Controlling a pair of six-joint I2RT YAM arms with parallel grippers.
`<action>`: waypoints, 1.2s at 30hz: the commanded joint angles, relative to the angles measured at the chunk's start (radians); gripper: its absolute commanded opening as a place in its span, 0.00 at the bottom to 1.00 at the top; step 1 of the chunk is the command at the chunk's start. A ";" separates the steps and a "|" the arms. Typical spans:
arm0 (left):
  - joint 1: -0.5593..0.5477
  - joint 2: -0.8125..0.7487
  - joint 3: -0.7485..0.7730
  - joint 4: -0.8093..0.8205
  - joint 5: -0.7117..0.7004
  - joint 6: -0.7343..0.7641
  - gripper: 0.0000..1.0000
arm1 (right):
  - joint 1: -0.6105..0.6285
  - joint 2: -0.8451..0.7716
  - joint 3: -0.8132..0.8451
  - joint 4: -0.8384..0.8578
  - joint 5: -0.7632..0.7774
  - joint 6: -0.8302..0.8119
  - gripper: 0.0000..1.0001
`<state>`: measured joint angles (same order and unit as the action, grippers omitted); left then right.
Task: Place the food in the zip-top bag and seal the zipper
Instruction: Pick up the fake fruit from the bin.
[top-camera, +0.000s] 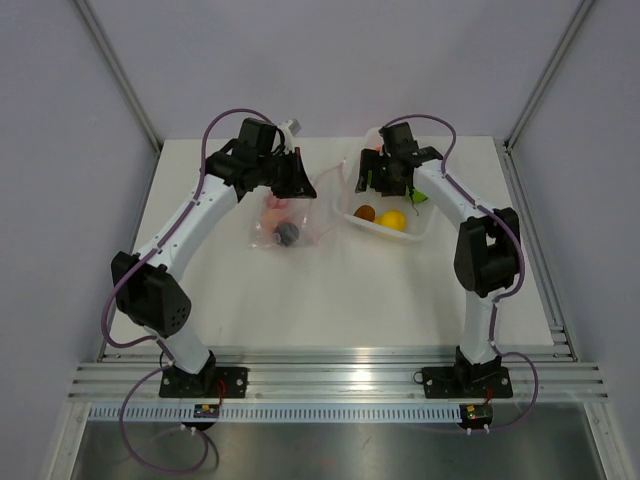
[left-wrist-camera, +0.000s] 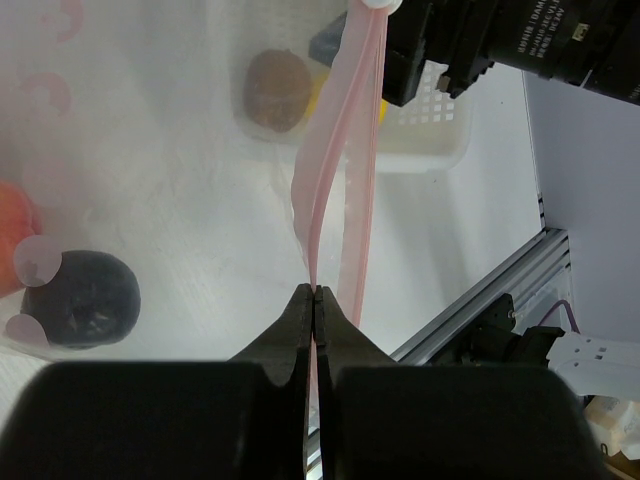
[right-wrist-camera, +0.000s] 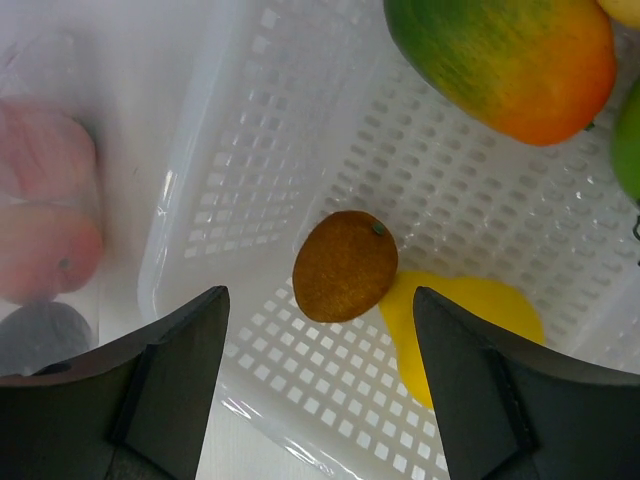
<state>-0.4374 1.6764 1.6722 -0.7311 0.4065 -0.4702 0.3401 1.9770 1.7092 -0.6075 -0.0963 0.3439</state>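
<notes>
**Left arm.** Check the left gripper (left-wrist-camera: 315, 292) first. Its jaws are clenched flat together on the zipper (left-wrist-camera: 345, 150), the pink strip at the mouth of the zip-top bag (top-camera: 315, 222). From the wrist view you see the strip rise out of the pinch and split into two pink bands that part slightly above the fingers.

**Bag and contents.** The bag lies on the table (top-camera: 330, 300) just left of the tray (top-camera: 425, 232), in front of the left gripper in the top view. Through the clear film you can make out three of the toy fruits:
- a dark fruit (left-wrist-camera: 82, 298) at the near end of the bag
- a reddish fruit (right-wrist-camera: 45, 250) beside it
- a pink fruit (right-wrist-camera: 38, 150) next to that one

**Right arm.** The right gripper (right-wrist-camera: 318, 295) hangs over the tray with its jaws released and spread wide, grasping nothing. In the wrist view the brown fruit (right-wrist-camera: 345, 265) sits between the two fingers and clear of both; you cannot tell from these views how high the fingers stand above it.

**Tray contents.** Among the fruits on the perforated floor are:
- the brown fruit, near the tray's bag-side wall
- a yellow fruit (right-wrist-camera: 470, 320), touching the brown one
- a green-and-orange fruit (right-wrist-camera: 510, 60), apart from those two
- a green fruit (right-wrist-camera: 630, 140), cut off by the frame edge
</notes>
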 joint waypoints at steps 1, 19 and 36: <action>0.005 -0.037 0.029 0.029 0.008 0.008 0.00 | 0.033 0.085 0.107 -0.061 0.009 -0.034 0.82; 0.009 -0.024 0.026 0.032 0.015 0.012 0.00 | 0.057 0.218 0.109 -0.100 0.017 -0.072 0.83; 0.009 -0.041 0.011 0.032 0.012 0.013 0.00 | 0.057 0.005 0.020 -0.034 0.170 -0.043 0.39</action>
<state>-0.4335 1.6764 1.6722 -0.7311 0.4068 -0.4683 0.3859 2.1262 1.7447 -0.6872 0.0021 0.2867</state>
